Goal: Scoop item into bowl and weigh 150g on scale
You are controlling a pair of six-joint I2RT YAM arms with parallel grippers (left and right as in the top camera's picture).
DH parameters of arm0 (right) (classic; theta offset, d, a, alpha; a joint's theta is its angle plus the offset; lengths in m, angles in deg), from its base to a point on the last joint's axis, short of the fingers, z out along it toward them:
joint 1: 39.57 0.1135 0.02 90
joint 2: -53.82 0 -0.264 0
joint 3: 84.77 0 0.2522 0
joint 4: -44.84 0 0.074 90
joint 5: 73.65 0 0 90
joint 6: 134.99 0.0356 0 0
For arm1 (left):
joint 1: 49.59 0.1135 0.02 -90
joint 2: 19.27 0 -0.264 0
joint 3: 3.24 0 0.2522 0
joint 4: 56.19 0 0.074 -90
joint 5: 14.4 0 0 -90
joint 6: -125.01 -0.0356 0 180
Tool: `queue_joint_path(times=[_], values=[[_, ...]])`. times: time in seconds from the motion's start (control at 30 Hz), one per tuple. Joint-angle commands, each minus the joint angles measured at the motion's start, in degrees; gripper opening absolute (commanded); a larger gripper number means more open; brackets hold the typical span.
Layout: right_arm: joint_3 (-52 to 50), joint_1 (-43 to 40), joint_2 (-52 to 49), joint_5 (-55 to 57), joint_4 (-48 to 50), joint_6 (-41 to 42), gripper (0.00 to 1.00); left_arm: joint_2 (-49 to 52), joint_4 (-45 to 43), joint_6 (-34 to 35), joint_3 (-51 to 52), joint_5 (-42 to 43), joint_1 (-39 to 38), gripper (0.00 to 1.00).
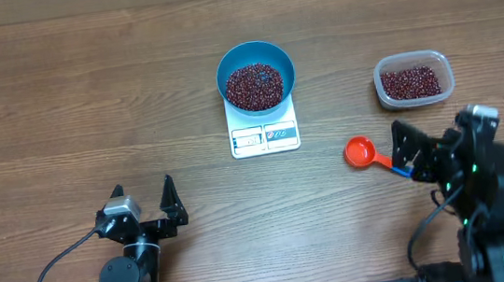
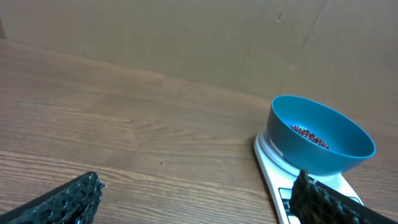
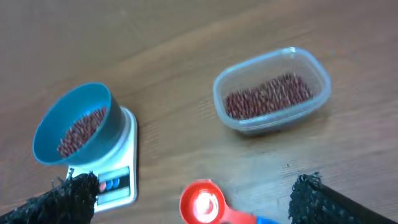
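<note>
The blue bowl (image 1: 256,73) stands on the white scale (image 1: 265,136) at mid table, holding a heap of red-brown beans (image 1: 254,84). A red scoop (image 1: 359,151) lies empty on the table to the scale's right, its handle running under my right gripper (image 1: 421,142). That gripper hangs open above the scoop (image 3: 202,202), touching nothing. In the right wrist view the bowl (image 3: 74,124) and scale (image 3: 118,180) are at the left. My left gripper (image 1: 142,185) is open and empty near the front left. Its wrist view shows the bowl (image 2: 320,137) and scale (image 2: 273,163) ahead to the right.
A clear plastic tub (image 1: 413,80) with more beans sits at the back right, seen also as the tub (image 3: 270,90) in the right wrist view. Bare wooden tabletop (image 1: 87,93) spreads to the left of the scale.
</note>
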Motion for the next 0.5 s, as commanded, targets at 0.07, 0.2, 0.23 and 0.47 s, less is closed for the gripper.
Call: queue_joint_path(times=[0.07, 0.2, 0.23, 0.47], values=[[-8.8, 0.3, 11.8, 0.9, 4.2, 0.2, 1.00, -0.6, -0.1, 0.3, 0.3, -0.4, 0.4, 1.00], [-14.7, 0.2, 19.2, 0.9, 8.3, 0.2, 1.00, -0.6, -0.1, 0.3, 0.3, -0.4, 0.4, 1.00], [-16.0, 0.1, 20.6, 0.9, 9.4, 0.2, 1.00, -0.6, -0.1, 0.3, 0.3, -0.4, 0.4, 1.00], [-24.5, -0.8, 28.0, 0.9, 19.6, 0.2, 1.00, -0.6, -0.1, 0.3, 0.3, -0.4, 0.4, 1.00]])
